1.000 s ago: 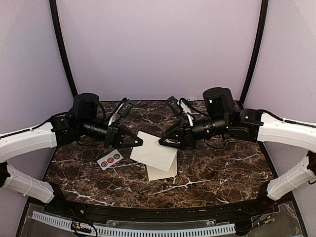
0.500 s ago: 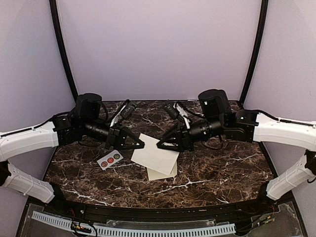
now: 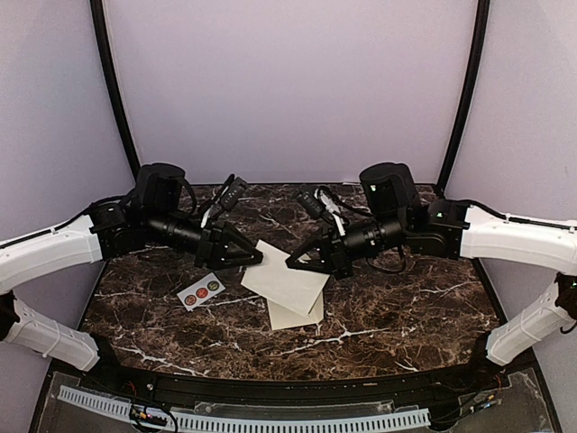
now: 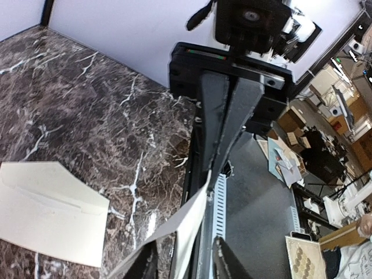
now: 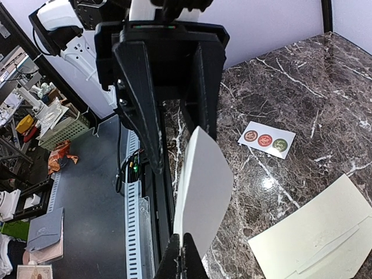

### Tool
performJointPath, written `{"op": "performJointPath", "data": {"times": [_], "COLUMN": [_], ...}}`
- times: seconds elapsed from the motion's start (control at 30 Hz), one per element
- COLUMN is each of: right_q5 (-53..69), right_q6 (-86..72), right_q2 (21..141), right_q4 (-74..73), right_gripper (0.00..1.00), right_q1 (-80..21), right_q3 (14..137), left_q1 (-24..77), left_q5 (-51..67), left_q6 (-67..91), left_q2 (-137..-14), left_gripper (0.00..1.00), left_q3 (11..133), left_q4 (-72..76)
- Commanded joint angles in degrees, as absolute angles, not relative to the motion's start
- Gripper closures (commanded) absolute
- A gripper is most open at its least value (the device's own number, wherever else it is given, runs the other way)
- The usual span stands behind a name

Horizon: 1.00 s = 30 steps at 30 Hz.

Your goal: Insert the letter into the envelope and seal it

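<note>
Envelope (image 3: 296, 314) under letter (image 3: 284, 281), stickers (image 3: 200, 291) nearby

A dark brown marble-patterned table (image 3: 397, 316) with white veins stands inside a booth of plain lilac walls (image 3: 288, 81), with black curved poles (image 3: 113, 90) rising at the back corners. A white perforated strip (image 3: 243, 419) runs along the near edge. Past the table edge, the wrist views show a grey floor (image 5: 75, 192), cardboard boxes (image 4: 293, 119) and a wire basket (image 5: 64, 131) in a cluttered workshop.
</note>
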State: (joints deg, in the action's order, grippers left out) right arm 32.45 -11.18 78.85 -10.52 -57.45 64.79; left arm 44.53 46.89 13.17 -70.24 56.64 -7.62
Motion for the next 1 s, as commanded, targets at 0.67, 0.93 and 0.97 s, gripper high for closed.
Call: {"op": "performJointPath", "data": {"times": [0.67,0.93,0.97], "right_q5": [35.68,33.75,33.75], "right_q6": [-11.13,-10.79,-10.74], "right_q2": [78.83,79.34,79.29], "right_q4": [-10.36,-10.90,-10.90], "right_gripper": [1.00,1.00,1.00], "right_q1": [-57.85,-57.88,-57.89], "right_q3": [66.66,67.40,67.52], "left_q1": [44.90,45.21,45.24], "left_q5": [47.51,49.79,49.95], "left_q6": [9.14,9.25,9.24], "left_q2": [-69.71,-71.15,-71.21], "left_gripper": [0.61,0.85,0.89], "left_q3": [60.32,60.08,60.00], "left_q4": [-12.45,-12.38,-12.28]}}
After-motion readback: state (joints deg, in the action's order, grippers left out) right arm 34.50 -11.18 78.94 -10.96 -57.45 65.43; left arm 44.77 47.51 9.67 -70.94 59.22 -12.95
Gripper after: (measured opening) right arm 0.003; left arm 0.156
